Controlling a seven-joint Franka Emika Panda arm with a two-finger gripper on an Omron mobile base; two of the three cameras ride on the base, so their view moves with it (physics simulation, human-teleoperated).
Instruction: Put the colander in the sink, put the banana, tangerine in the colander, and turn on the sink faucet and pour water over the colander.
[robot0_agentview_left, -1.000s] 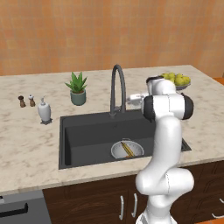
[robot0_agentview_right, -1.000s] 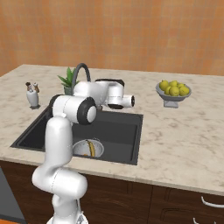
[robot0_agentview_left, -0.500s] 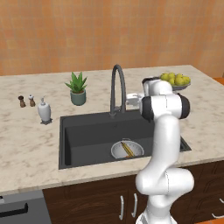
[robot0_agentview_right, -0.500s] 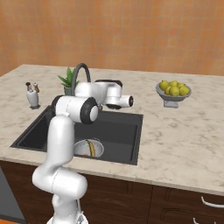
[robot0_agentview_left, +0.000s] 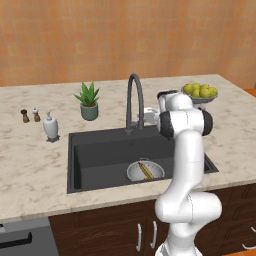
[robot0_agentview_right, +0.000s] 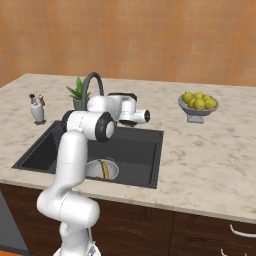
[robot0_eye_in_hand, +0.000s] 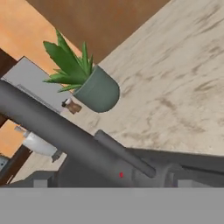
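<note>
The silver colander (robot0_agentview_left: 145, 171) (robot0_agentview_right: 101, 170) sits in the dark sink (robot0_agentview_left: 100, 155) (robot0_agentview_right: 55, 145), near its front. A yellow banana (robot0_agentview_left: 146, 171) (robot0_agentview_right: 104, 170) lies inside it. The tangerine is hidden. The dark gooseneck sink faucet (robot0_agentview_left: 134, 100) (robot0_agentview_right: 93, 81) stands at the basin's back edge. My gripper (robot0_agentview_left: 145, 117) hovers just right of the faucet base, level with it and pointing at it, open with nothing in it. In the hand view the faucet (robot0_eye_in_hand: 57, 127) and its lever (robot0_eye_in_hand: 124, 154) are very close in front.
A potted plant (robot0_agentview_left: 89, 102) (robot0_agentview_right: 77, 92) (robot0_eye_in_hand: 96, 89) stands behind the sink's left side. A white dispenser (robot0_agentview_left: 50, 126) and two small shakers (robot0_agentview_left: 30, 115) are farther left. A grey bowl of yellow-green fruit (robot0_agentview_left: 200, 92) (robot0_agentview_right: 198, 104) stands on the counter at right.
My hand has moved left, closer to the faucet base. The colander and banana have stayed put, and the gripper has stayed open.
</note>
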